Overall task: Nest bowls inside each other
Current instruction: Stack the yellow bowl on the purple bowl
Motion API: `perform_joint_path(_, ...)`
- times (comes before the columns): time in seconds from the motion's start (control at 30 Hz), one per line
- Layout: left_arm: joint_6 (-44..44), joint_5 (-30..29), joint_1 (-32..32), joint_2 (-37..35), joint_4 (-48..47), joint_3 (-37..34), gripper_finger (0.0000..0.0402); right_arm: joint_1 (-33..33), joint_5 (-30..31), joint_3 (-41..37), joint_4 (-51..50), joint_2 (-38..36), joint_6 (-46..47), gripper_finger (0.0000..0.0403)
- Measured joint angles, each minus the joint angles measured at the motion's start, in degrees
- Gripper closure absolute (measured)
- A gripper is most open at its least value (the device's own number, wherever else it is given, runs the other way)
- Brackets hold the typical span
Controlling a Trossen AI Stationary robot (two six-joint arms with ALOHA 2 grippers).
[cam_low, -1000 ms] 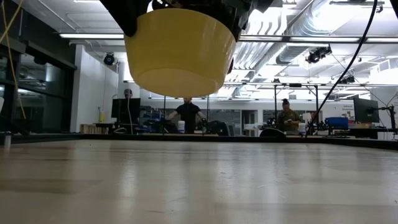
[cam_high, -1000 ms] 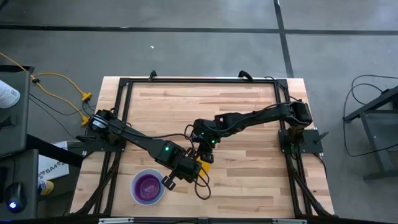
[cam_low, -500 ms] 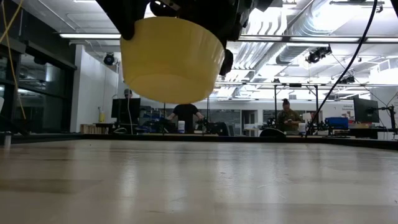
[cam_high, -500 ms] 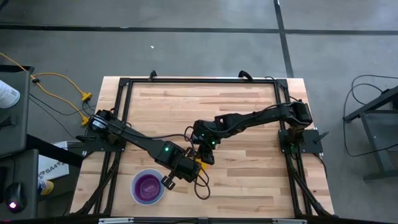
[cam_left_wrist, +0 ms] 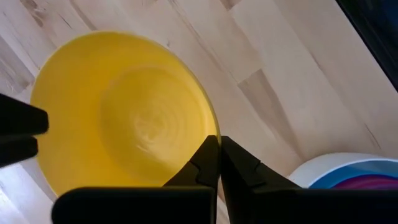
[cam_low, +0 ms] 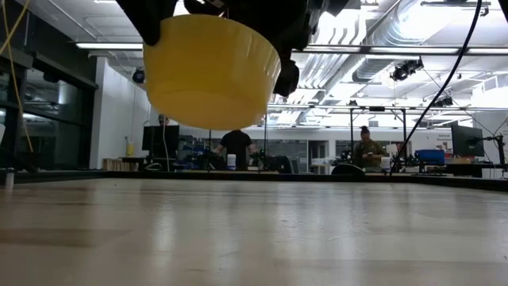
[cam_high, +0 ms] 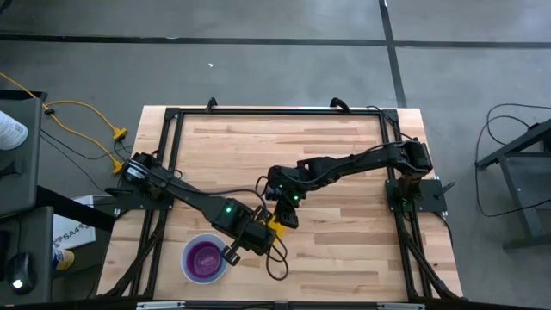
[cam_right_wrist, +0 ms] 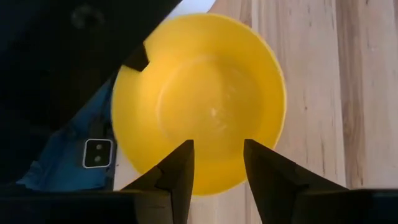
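Spanning the lower half of the high view, the pale wooden desk (cam_high: pixel 344 146) with its plank grain and black frame carries both dark arms, which meet near its middle. The left gripper (cam_left_wrist: pixel 217 163) has its jaws pinched shut on the rim of the yellow bowl (cam_left_wrist: pixel 121 115), holding it clear of the desk; the low view shows the bowl (cam_low: pixel 210 71) hanging tilted in the air, its rounded plastic wall smooth and slightly glossy, narrowing to a flat base. The right gripper (cam_right_wrist: pixel 216 163) hovers just above the same bowl (cam_right_wrist: pixel 199 99) with its jaws standing apart on either side of the near rim, touching nothing that can be made out. The bowl is empty, its inside a plain shallow round.

Beside the left gripper, near the front edge of the desk, stands the white bowl (cam_high: pixel 207 258), the widest one. A blue bowl (cam_left_wrist: pixel 348 175) sits nested inside it, and a purple-magenta bowl (cam_left_wrist: pixel 373 184) sits inside the blue one, so only thin coloured rims show around the purple centre. The left wrist view puts this stack close to the lifted yellow bowl, not touching it.
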Motion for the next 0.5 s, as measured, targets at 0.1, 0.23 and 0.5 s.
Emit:
perform_joint_path(0.1, -0.27, 0.64, -0.04, 0.00, -0.76, 0.00, 0.0402, 0.00, -1.21, 0.00, 0.00, 0.00, 0.04, 0.0270)
perform_joint_path(0.23, -1.96, 1.03, -0.04, 0.00, -2.41, 0.00, 0.0402, -0.04, -4.42, 0.00, 0.47, -0.17, 1.14, 0.0270)
perform_joint_path(0.5, -2.30, 1.02, -1.59, 0.00, -2.86, 0.00, 0.0402, -0.04, -6.75, -0.02, 0.27, -0.35, 1.40, 0.0270)
